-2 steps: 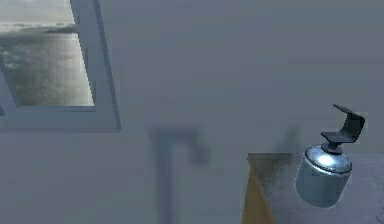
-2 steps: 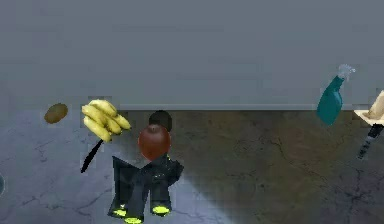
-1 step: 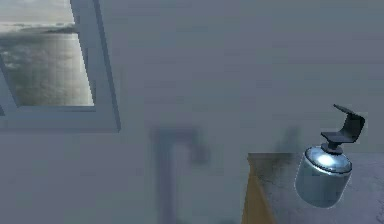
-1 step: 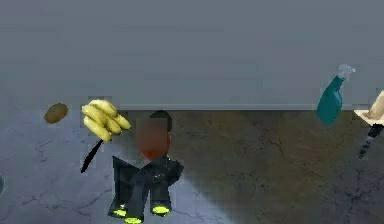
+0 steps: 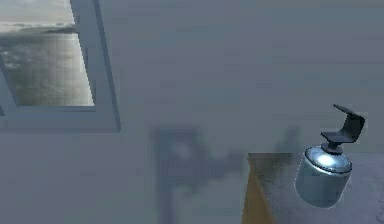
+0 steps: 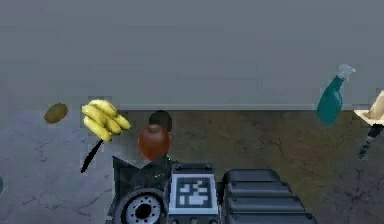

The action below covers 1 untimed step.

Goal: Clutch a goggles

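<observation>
Down at the arm side view's bottom edge, the dark ribbed square arm (image 6: 255, 200) pokes up just a little. It has a white black-marked square tag (image 6: 195, 192) at its end, and the claw (image 6: 140, 182) is the dark chunky body left of that. Right past the claw sits a glossy reddish-brown round ball (image 6: 152, 145) on the dark mottled stone-look counter (image 6: 280, 140), so honestly I can't tell whether the claw has hold of anything.

Just behind the ball there's a small dark rounded blob (image 6: 161, 120), and I can't tell if that's the goggles. Left of the ball are a thin black stick (image 6: 91, 157) lying slanted and a bunch of yellow bananas (image 6: 104, 119), with a brown oval lump (image 6: 56, 113) farther left. Well right of the ball, by the plain grey wall (image 6: 200, 50), stands a teal plastic spray bottle (image 6: 333, 98).
</observation>
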Tool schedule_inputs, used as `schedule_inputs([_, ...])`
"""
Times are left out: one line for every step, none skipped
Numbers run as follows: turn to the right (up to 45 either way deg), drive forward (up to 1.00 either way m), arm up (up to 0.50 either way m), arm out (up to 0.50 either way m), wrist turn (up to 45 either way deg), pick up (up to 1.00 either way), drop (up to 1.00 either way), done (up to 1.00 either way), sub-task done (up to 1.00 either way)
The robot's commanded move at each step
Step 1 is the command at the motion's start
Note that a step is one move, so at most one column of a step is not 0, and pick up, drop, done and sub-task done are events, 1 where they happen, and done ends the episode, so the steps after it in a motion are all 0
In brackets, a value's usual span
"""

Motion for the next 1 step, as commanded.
schedule_inputs([0.0,0.00,0.00,0.00,45.0,0.00,0.00,0.00,0.00])
